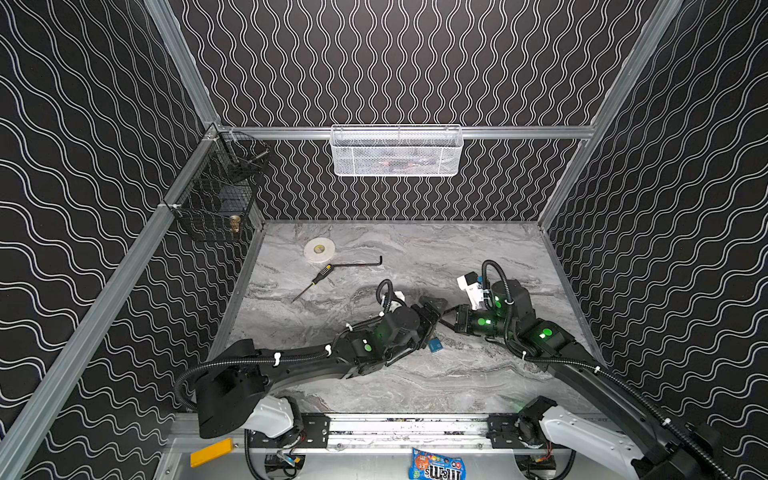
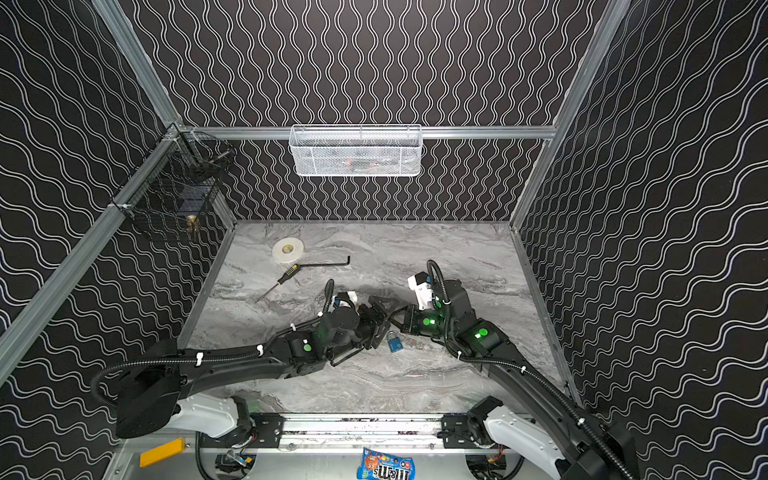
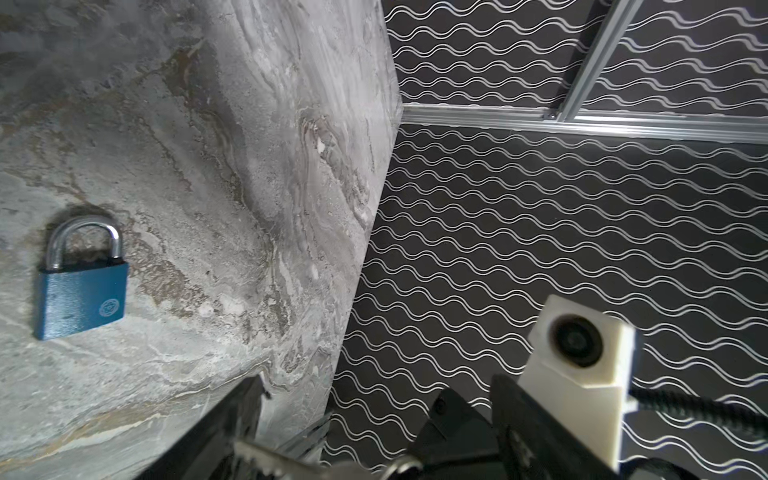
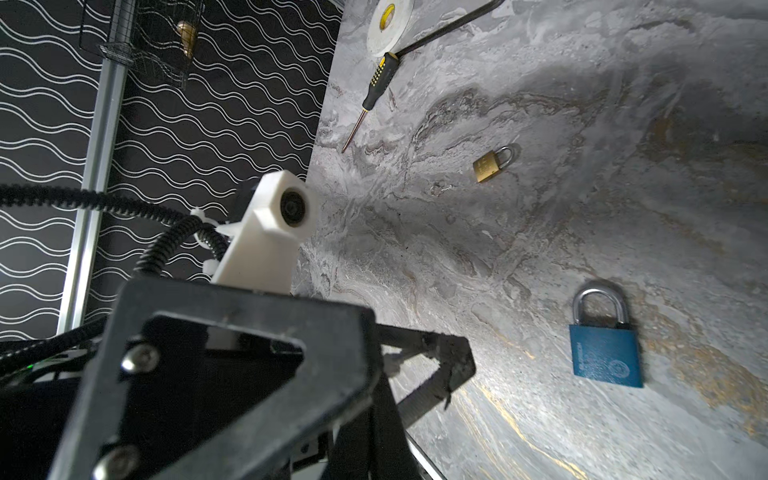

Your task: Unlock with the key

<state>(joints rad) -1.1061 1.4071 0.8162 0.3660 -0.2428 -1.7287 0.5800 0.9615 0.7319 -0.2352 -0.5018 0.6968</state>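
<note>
Right hand (image 1: 449,319) clenched on head end of key (image 3: 266,457), mid-table. Blade pointing away toward left hand (image 1: 434,320), long axis roughly level, crosswise over table (image 2: 415,257). Left hand released, fingers (image 3: 232,419) spread around blade, no grip. Blue padlock (image 2: 395,343) flat on table just beside both hands, near side, shackle pointing toward back wall.

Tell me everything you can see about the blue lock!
The blue metal padlock has a boxy, speckled body with a small round stamp near one corner and a shiny silver U-shaped shackle. Both shackle legs sit in the body, so it looks shut. It lies flat on the grey marbled tabletop, and nothing else touches it.
</note>
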